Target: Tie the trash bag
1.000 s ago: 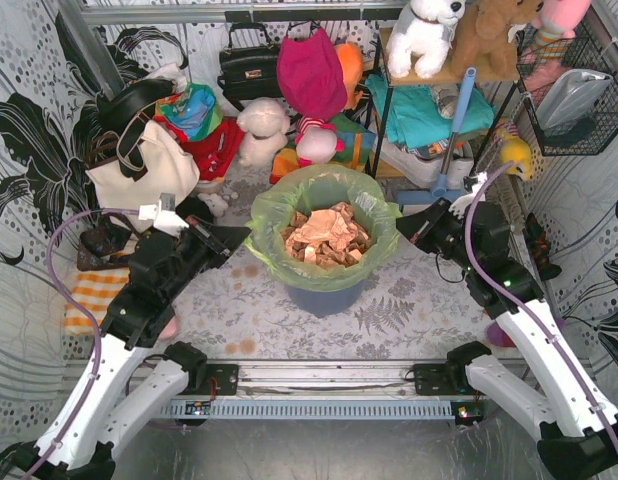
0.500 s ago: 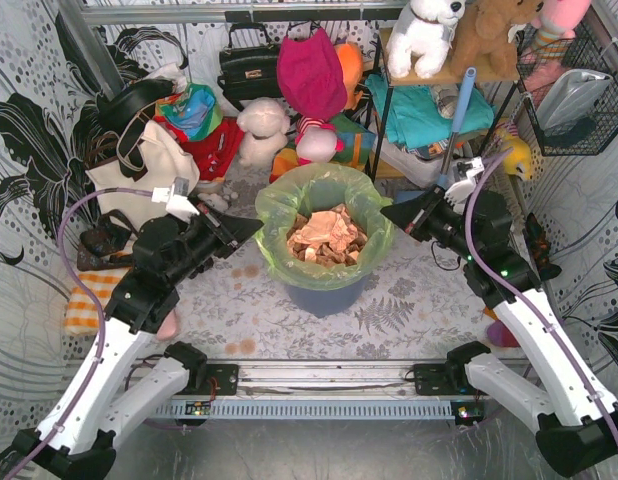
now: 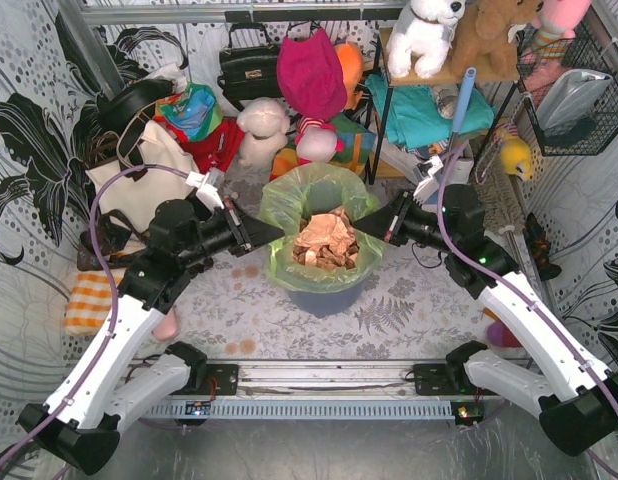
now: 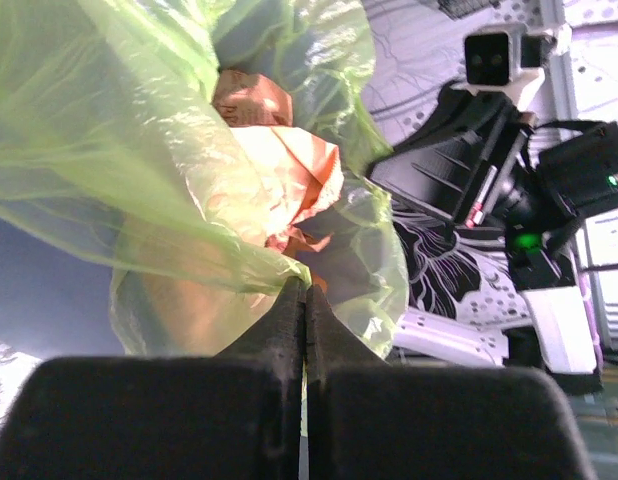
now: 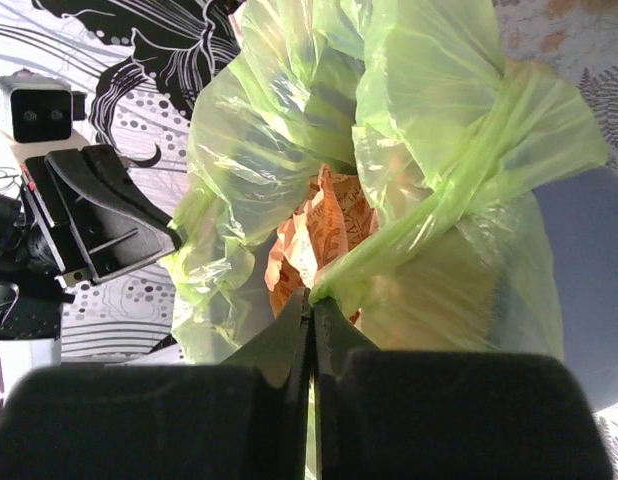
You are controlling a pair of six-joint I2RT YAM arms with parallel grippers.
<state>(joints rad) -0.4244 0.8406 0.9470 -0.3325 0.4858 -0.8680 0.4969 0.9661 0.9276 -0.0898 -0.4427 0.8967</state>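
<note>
The lime-green trash bag (image 3: 319, 205) lines a round blue-grey bin (image 3: 324, 297) at the table's middle, with crumpled copper-brown paper (image 3: 324, 238) inside. My left gripper (image 3: 279, 233) is shut on the bag's left rim. My right gripper (image 3: 361, 227) is shut on the bag's right rim. Both pull the rims inward over the paper. In the left wrist view the closed jaws pinch green plastic (image 4: 204, 230) at the fingertips (image 4: 292, 300). In the right wrist view the closed jaws hold a stretched band of bag (image 5: 459, 190) at the fingertips (image 5: 324, 308).
A cream tote bag (image 3: 139, 170) stands at the left. Plush toys (image 3: 261, 130), a black handbag (image 3: 247, 65) and a metal shelf (image 3: 429, 110) crowd the back. An orange-striped cloth (image 3: 89, 298) lies at the left edge.
Both grippers moved inward toward the bin's middle, drawing the bag's left and right rims with them. The bag's mouth has narrowed over the paper.
</note>
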